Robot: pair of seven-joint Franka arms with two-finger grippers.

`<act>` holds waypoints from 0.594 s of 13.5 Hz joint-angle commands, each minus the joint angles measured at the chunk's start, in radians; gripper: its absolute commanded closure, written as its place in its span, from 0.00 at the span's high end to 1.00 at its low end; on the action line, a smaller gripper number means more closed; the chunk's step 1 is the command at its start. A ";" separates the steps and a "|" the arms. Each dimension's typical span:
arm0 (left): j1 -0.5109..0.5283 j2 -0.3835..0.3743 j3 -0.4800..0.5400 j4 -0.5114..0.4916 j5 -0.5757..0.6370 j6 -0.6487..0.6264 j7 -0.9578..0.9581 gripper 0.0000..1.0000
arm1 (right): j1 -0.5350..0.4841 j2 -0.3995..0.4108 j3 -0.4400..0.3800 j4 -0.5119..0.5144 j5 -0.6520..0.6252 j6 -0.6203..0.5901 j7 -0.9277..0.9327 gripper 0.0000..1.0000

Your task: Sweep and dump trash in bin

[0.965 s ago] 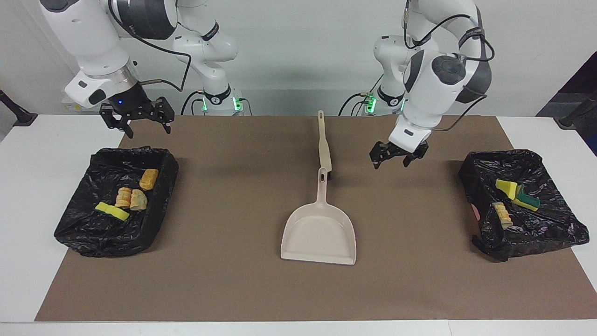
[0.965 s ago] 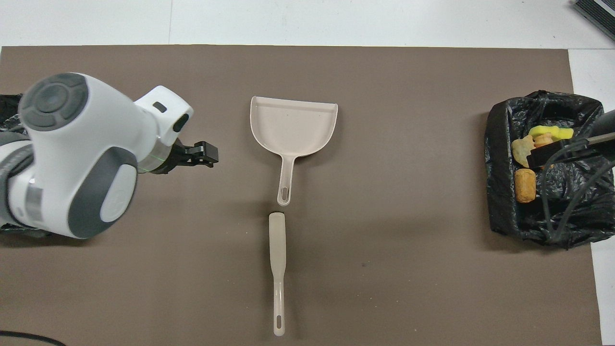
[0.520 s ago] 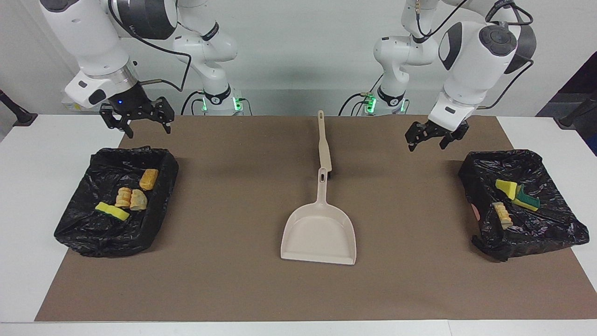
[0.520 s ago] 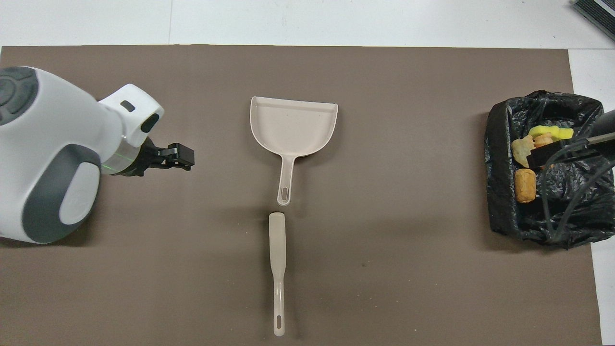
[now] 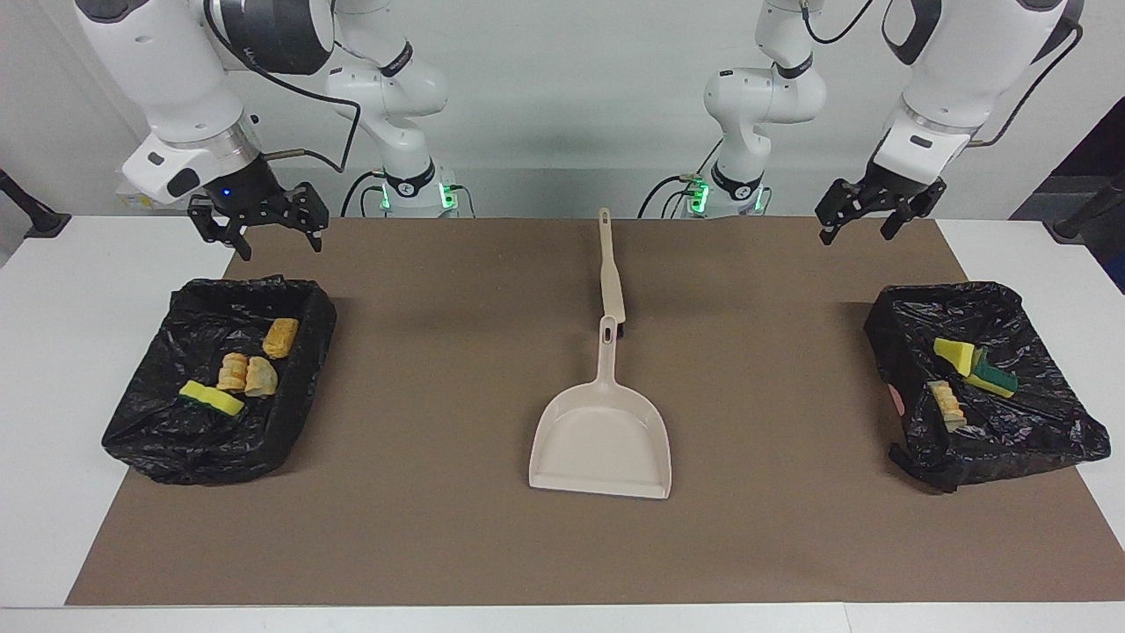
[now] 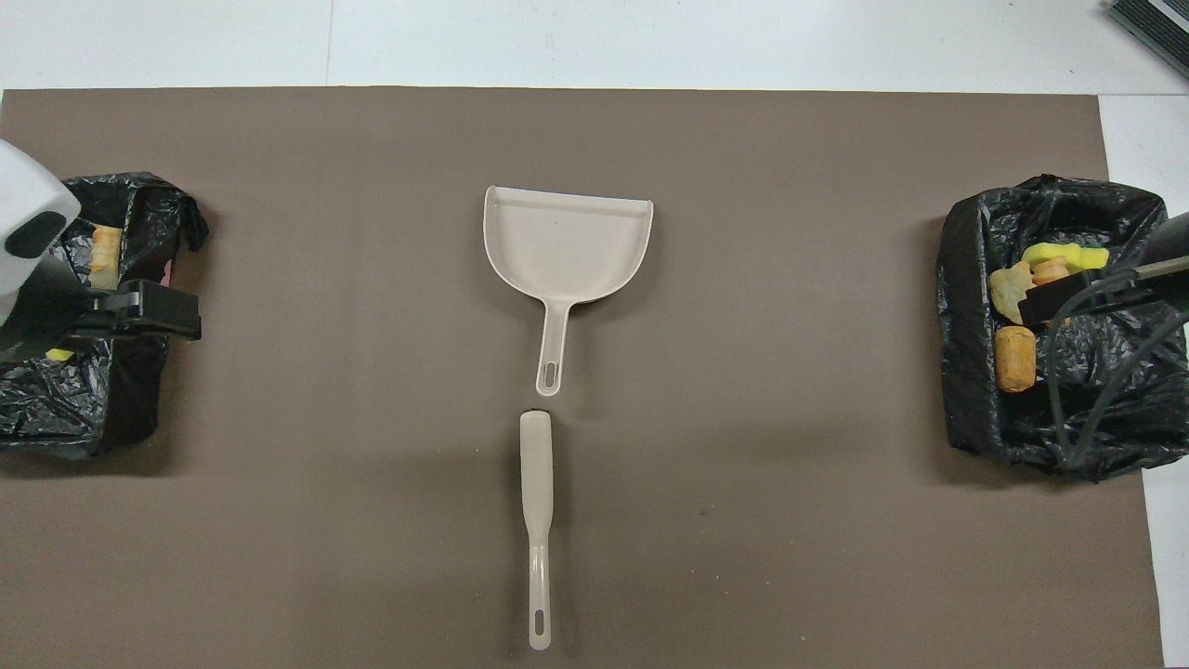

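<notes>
The trash lies in two black-bagged bins. The bin at the right arm's end holds a yellow sponge and tan bread chunks. The bin at the left arm's end holds yellow and green sponge pieces and a bread chunk. My right gripper hangs open and empty above its bin. My left gripper is open and empty, raised over the edge of its bin.
A beige dustpan lies mid-table, its handle pointing toward the robots. A beige brush lies in line with it, nearer to the robots. A brown mat covers the table.
My left gripper has risen and swung from beside the dustpan's handle out toward the left arm's end of the table. The right arm has not moved.
</notes>
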 commanded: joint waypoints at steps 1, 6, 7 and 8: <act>0.014 -0.012 -0.007 0.028 0.015 -0.046 0.016 1.00 | -0.006 -0.013 0.005 -0.008 0.018 -0.001 0.013 1.00; 0.015 -0.020 -0.010 0.026 0.016 -0.040 0.010 1.00 | -0.006 -0.013 0.003 -0.008 0.017 -0.001 0.013 1.00; 0.022 -0.020 -0.010 0.026 0.016 -0.036 0.010 1.00 | -0.006 -0.013 0.003 -0.008 0.017 -0.001 0.013 1.00; 0.023 -0.020 -0.009 0.026 0.016 -0.036 0.012 1.00 | -0.006 -0.013 0.003 -0.008 0.018 -0.001 0.013 1.00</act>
